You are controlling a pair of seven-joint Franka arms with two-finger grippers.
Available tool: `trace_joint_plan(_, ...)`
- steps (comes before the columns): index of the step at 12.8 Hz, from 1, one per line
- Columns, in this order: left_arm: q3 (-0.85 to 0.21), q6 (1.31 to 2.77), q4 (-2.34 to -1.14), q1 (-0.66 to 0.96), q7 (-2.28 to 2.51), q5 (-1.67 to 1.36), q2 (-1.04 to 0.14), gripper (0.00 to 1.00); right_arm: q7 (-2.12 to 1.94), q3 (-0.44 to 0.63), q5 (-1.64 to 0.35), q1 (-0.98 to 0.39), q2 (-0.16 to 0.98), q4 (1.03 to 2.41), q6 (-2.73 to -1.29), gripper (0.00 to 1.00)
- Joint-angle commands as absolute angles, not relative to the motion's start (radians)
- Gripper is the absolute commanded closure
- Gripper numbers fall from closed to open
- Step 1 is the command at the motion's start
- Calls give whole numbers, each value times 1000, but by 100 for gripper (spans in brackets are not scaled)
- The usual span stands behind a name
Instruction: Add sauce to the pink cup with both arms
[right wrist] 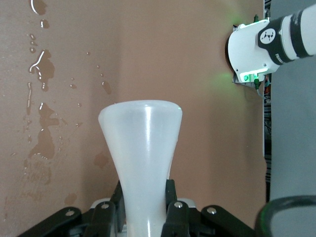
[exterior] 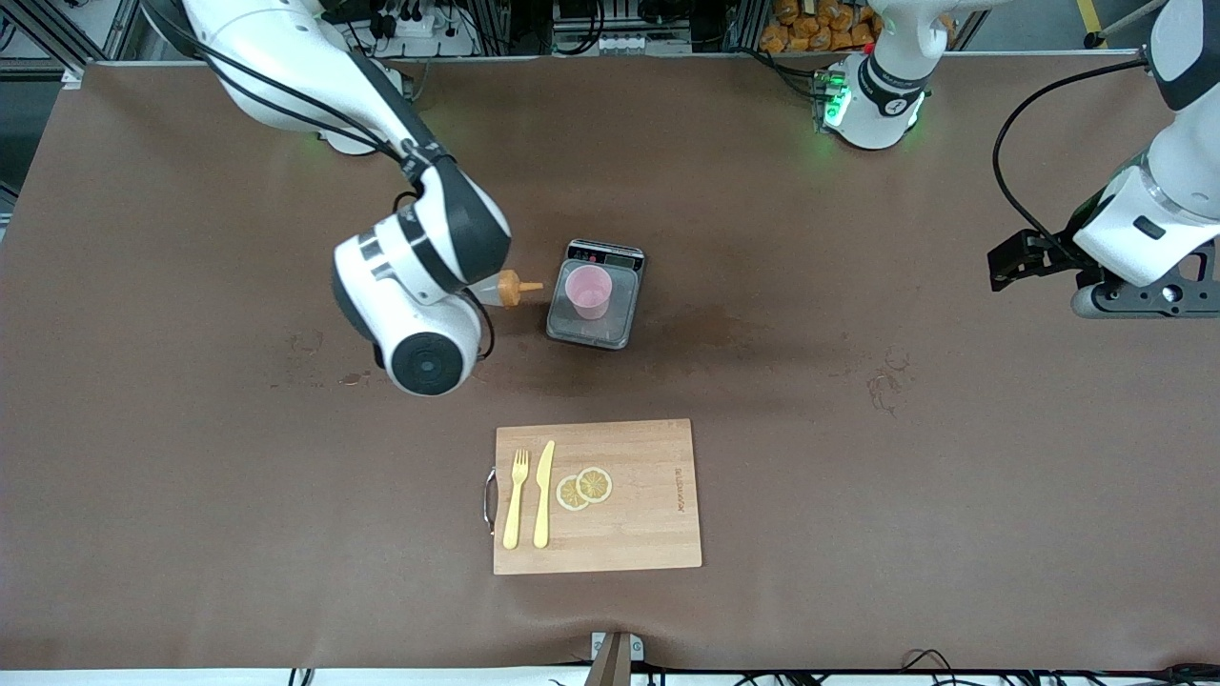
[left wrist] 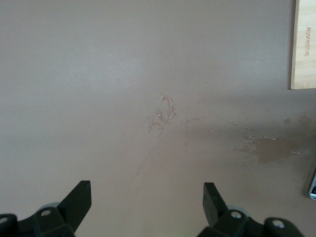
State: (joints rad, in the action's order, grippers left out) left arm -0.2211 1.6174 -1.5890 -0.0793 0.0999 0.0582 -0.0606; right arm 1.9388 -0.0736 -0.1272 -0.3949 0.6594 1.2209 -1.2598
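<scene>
The pink cup (exterior: 588, 291) stands upright on the steel scale (exterior: 610, 329) in the table's middle. My right gripper (right wrist: 143, 193) is shut on the sauce bottle (right wrist: 140, 143), its fingers (right wrist: 171, 190) pressing both sides of the translucent body. In the front view the bottle (exterior: 496, 290) lies sideways in the air beside the scale, toward the right arm's end. Its orange nozzle (exterior: 516, 287) points at the cup and stops short of it. My left gripper (left wrist: 147, 202) is open and empty over bare table at the left arm's end (exterior: 1144, 297).
A wooden cutting board (exterior: 648, 495) with a yellow fork (exterior: 516, 497), knife (exterior: 543, 494) and two lemon slices (exterior: 584, 488) lies nearer the front camera than the scale. Wet spots (right wrist: 39, 123) mark the brown table. The board's corner (left wrist: 303, 44) shows in the left wrist view.
</scene>
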Motion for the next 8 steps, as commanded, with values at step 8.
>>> trace_joint_plan(8,-219,1618,-1598,-87,100,41,-29,0,1456,-84,-337,-46,586,1258,-1181,97)
